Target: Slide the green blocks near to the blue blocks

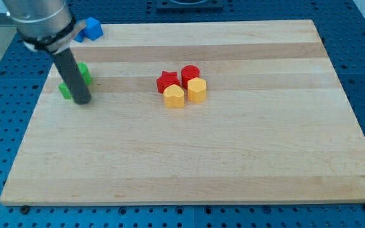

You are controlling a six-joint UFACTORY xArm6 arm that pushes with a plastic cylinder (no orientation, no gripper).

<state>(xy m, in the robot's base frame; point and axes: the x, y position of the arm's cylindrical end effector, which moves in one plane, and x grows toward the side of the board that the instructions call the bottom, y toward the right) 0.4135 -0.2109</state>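
My rod comes down from the view's top left, and my tip point(82, 100) rests on the board at its left side. Green blocks show on both sides of the rod: one piece point(84, 73) just right of it and another point(64, 90) just left of it, touching or nearly touching the rod. Their shapes are hidden by the rod. A blue block point(92, 29) sits at the board's top left corner, partly hidden behind the arm; a second blue piece point(80, 36) peeks out beside it.
A red star point(166, 82), a red cylinder point(190, 74), and two yellow blocks point(174, 97) point(196, 90) cluster at the board's middle. The wooden board point(233, 164) lies on a blue perforated table.
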